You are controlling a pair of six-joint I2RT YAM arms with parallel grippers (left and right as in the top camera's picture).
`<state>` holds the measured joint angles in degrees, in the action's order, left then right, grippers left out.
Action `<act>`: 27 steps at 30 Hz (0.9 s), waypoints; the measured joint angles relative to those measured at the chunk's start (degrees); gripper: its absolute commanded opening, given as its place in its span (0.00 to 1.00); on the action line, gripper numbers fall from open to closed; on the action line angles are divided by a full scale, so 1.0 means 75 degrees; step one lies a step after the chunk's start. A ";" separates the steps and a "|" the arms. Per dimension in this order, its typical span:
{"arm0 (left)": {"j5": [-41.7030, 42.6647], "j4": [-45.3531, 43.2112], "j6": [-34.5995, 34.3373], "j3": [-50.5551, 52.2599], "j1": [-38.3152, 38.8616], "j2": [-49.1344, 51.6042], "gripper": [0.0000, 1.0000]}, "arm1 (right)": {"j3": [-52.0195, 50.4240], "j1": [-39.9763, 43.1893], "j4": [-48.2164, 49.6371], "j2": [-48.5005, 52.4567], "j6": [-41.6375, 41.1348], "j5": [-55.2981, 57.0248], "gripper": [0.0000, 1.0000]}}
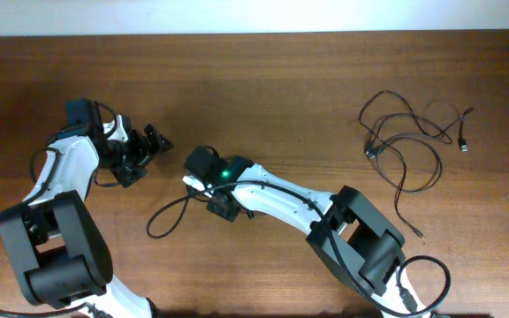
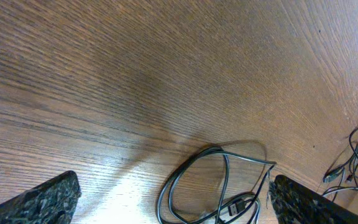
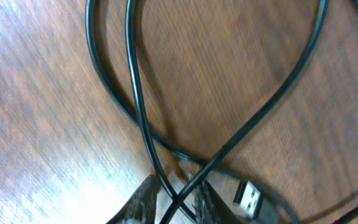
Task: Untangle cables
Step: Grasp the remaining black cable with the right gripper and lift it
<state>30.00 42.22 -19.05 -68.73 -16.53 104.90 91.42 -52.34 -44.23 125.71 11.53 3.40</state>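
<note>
One thin black cable lies as a loop on the wooden table, left of centre. My right gripper is down on it. In the right wrist view its fingers are closed around a crossing of two strands of the cable, with a USB plug just to the right. My left gripper is open and empty above the table, to the upper left of the loop. The left wrist view shows the loop between its wide-open fingers. More thin cables lie tangled at the far right.
The tangled cables also show small at the right edge of the left wrist view. The table's back edge meets a white wall. Thick black arm cables hang at the front right.
</note>
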 measured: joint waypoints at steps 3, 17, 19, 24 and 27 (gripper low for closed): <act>0.0003 0.0000 0.0003 0.0000 0.0000 0.0000 0.99 | 0.0020 0.0000 -0.0379 -0.0012 0.0006 -0.0262 0.10; 0.0003 0.0000 0.0000 0.0000 0.0000 0.0000 0.99 | 0.0950 0.0006 -0.0737 0.0265 0.0629 -0.0533 0.58; 0.0000 -0.0003 0.0003 0.0000 0.0000 0.0000 0.99 | 0.0991 0.0006 -0.0691 0.0265 0.0874 -0.0460 0.62; 0.0000 -0.0003 0.0000 0.0000 0.0000 0.0000 0.99 | 0.0991 0.0006 -0.0673 0.0271 0.1055 -0.0431 0.68; 0.0000 -0.0003 0.0000 0.0000 0.0000 0.0000 0.99 | 0.0991 0.0006 -0.0659 0.0411 0.1070 -0.0431 0.68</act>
<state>30.00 42.19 -19.05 -68.73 -16.53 104.90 98.85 -52.29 -49.17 128.79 19.55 0.16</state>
